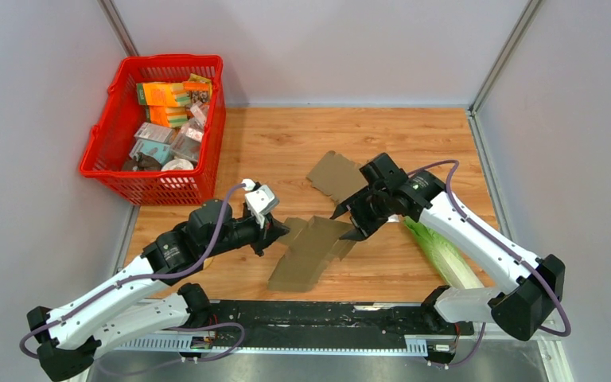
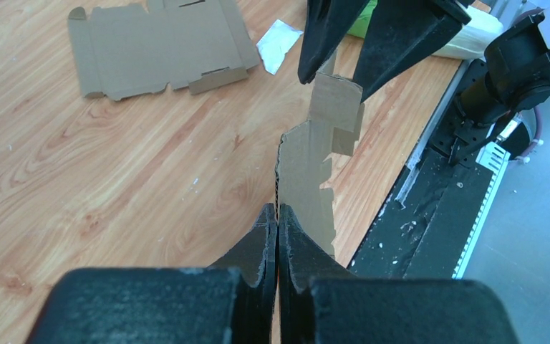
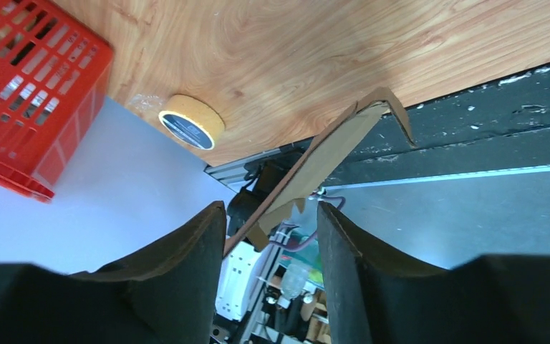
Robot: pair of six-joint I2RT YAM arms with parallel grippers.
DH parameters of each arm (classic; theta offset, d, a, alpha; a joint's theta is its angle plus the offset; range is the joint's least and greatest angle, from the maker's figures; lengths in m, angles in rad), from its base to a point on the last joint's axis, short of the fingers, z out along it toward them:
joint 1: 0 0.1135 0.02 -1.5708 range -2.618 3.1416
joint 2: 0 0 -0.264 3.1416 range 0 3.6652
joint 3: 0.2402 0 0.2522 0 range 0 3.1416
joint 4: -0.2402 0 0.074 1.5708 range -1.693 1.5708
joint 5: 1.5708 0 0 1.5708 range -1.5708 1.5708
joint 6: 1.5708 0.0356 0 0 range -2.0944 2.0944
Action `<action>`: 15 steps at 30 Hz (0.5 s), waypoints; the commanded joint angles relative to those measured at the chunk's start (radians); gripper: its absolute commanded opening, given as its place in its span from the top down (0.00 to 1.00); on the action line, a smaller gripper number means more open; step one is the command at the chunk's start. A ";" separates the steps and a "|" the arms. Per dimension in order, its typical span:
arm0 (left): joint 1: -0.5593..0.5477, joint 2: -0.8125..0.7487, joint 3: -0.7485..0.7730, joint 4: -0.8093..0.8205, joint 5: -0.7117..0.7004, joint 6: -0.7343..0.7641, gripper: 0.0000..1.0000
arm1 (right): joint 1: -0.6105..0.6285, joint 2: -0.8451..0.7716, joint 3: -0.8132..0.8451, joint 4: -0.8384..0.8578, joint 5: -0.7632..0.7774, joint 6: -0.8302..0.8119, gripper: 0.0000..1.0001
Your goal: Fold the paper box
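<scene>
A brown cardboard box blank (image 1: 310,248) is held on edge above the wooden table, partly bent. My left gripper (image 1: 280,231) is shut on its left edge; in the left wrist view the jaws (image 2: 278,215) pinch the cardboard (image 2: 304,179), which runs away from them. My right gripper (image 1: 344,225) is open, its fingers straddling the blank's right end. In the right wrist view the cardboard (image 3: 315,158) passes between the open fingers (image 3: 271,215), close to the left one; whether it touches is unclear. A second blank (image 1: 334,175) lies flat behind.
A red basket (image 1: 159,127) of packets stands at the back left. A green and white cabbage (image 1: 441,251) lies under the right arm. A tape roll (image 3: 190,123) sits near the table's left edge. A white paper scrap (image 2: 278,44) lies by the flat blank (image 2: 157,46).
</scene>
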 commanded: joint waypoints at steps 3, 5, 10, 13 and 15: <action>0.000 0.004 0.002 0.064 0.006 0.019 1.00 | -0.006 -0.033 -0.055 0.115 -0.029 0.127 0.55; 0.000 0.007 0.000 0.067 0.010 0.017 1.00 | -0.009 -0.029 -0.053 0.123 -0.035 0.121 0.64; 0.000 0.010 -0.006 0.065 0.012 0.014 1.00 | -0.026 -0.033 -0.059 0.117 -0.049 0.107 0.65; 0.000 0.015 -0.008 0.058 0.013 0.020 1.00 | -0.042 -0.037 -0.053 0.091 -0.046 0.081 0.57; 0.000 0.015 -0.011 0.056 0.015 0.020 1.00 | -0.055 -0.048 -0.055 0.082 -0.044 0.076 0.56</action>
